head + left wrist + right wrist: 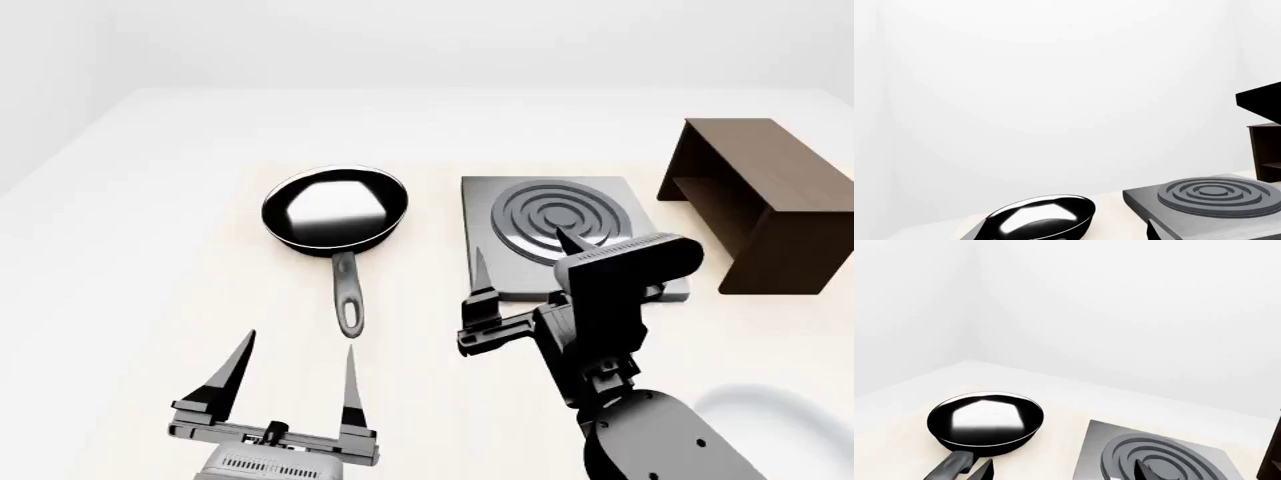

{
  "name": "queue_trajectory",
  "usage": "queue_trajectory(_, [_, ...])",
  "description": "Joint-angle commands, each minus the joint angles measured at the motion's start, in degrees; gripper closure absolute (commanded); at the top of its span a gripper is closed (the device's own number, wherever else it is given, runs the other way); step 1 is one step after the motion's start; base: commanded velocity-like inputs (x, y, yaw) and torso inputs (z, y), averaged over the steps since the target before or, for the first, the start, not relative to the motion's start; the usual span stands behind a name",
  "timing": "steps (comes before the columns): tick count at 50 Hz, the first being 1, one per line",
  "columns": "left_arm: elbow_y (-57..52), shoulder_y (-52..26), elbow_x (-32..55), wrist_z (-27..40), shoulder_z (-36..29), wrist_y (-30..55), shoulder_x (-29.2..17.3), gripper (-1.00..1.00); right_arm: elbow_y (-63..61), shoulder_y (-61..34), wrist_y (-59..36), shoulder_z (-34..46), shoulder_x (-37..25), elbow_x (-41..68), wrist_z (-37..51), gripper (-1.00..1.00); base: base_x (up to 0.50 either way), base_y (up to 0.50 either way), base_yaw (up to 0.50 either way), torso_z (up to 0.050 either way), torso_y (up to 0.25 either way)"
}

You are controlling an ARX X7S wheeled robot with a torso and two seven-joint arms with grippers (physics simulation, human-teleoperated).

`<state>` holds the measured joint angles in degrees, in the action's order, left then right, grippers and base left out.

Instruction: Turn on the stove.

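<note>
Beside glossy round pan (334,211), matte square stove (567,238).

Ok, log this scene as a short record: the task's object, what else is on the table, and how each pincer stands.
stove: flat dark-grey slab with raised concentric rings, right of centre on the table
knob: not visible in any view
frying pan: black, left of the stove, apart from it, handle pointing toward the robot
box: dark brown, open, right of the stove
left pincer: open, empty, nearer the robot than the pan handle
right pincer: open, empty, at the stove's near edge
</note>
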<state>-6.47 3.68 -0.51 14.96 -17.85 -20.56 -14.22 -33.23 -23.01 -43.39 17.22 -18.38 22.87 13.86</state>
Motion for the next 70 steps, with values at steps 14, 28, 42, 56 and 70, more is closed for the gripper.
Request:
queue_trajectory(14, [0.6, -0.5, 1.0, 0.7, -0.2, 0.6, -0.3, -1.00, 9.5, -22.9, -17.8, 10.8, -5.0, 1.4, -6.5, -1.00, 0.00, 0.00, 0.00, 0.000, 0.000])
queue_trajectory(28, [0.4, -0.2, 1.1, 1.3, -0.3, 0.0, -0.6, -1.00, 19.9, -22.1, -30.7, 2.0, 0.7, 10.2, -7.9, -1.00, 0.00, 0.00, 0.00, 0.000, 0.000])
queue_trajectory(42, [0.1, 0.2, 0.9, 2.1, -0.4, -0.8, -0.8, -1.00, 27.5, -21.2, -23.3, 8.1, -0.7, 6.2, -10.5, -1.00, 0.00, 0.00, 0.00, 0.000, 0.000])
queue_trajectory(56, [0.7, -0.4, 0.6, 2.2, -1.0, -0.8, -1.1, -1.00, 32.9, -18.6, -18.5, 7.6, -0.5, 5.6, -11.3, -1.00, 0.00, 0.00, 0.00, 0.000, 0.000])
queue_trajectory(70, [0.8, -0.6, 0.8, 2.4, -1.3, -0.6, -1.2, -1.00, 29.2, -17.9, -25.5, 6.6, -2.0, 8.6, -10.5, -1.00, 0.00, 0.00, 0.00, 0.000, 0.000])
